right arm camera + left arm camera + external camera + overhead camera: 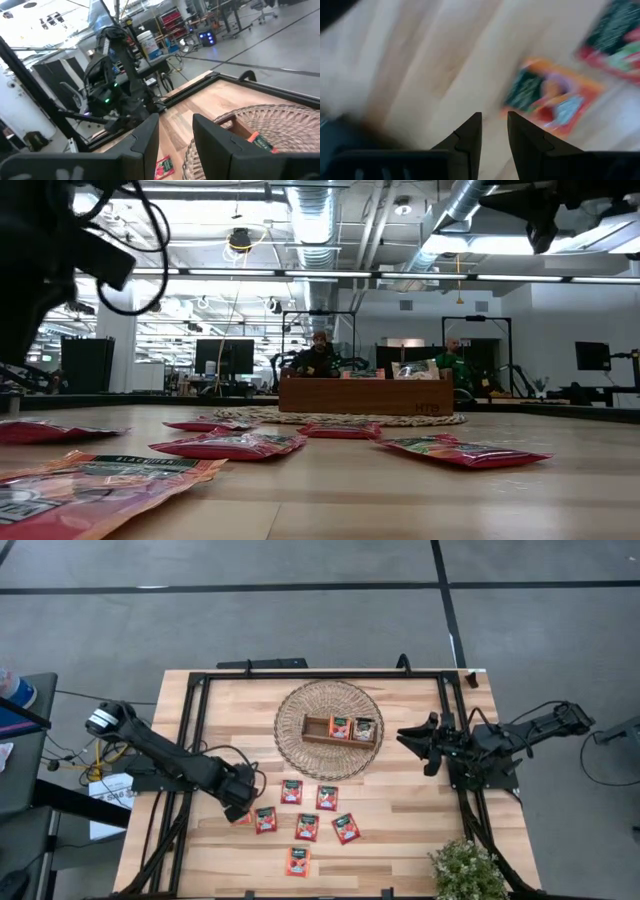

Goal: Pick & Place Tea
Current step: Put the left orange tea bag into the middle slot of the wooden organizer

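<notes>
The left tool [240, 808], fingers narrowly apart and empty, hovers beside a tea sachet [265, 820] on the table [400, 820]. The right tool [412, 736], also narrow and empty, waits near the tray [318, 726].

The left gripper [494, 131] hangs over the pale wooden table [420, 55], its two dark fingers [470, 137] a narrow gap apart with nothing between them. Just beyond the fingertips lies a blurred orange tea sachet [551, 97] with a dark label band. A second sachet [615, 42] lies farther off.

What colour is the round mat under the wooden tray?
Pale beige, woven wicker mat, under the brown wooden tray; the high view shows it best.
</notes>
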Available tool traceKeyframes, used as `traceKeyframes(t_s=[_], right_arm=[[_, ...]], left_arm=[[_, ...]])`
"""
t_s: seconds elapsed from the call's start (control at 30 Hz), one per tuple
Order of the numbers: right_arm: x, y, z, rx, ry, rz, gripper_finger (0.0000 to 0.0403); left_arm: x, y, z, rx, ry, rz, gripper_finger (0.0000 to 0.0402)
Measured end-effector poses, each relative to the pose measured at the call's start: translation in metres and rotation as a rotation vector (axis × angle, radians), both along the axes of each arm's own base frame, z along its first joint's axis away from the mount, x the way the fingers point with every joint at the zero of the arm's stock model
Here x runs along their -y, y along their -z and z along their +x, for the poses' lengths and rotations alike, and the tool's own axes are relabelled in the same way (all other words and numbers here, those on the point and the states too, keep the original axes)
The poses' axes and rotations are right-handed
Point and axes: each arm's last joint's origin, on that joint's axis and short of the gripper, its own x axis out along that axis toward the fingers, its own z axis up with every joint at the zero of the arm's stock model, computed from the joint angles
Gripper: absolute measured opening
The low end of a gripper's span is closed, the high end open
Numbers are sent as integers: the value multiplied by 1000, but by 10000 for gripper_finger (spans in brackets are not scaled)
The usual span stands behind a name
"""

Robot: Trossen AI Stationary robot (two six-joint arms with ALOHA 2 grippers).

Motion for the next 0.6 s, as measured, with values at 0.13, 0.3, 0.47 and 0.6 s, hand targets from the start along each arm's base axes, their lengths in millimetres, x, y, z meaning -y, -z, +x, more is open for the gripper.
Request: traceKeyframes(t_s=[0.13, 0.3, 0.47, 0.6], right_arm=[[3, 0, 1, -3, 21, -1, 111], [5, 1, 1, -7, 37, -2, 111], [5, 1, 1, -10, 38, -3, 111], [5, 1, 1, -11, 37, -3, 111]], left_arm=[[9, 2, 7, 70, 43, -29, 84], [17, 2, 1, 58, 60, -26, 104], [21, 2, -1, 58, 98, -25, 142], [22, 3, -2, 71, 109, 1, 173]])
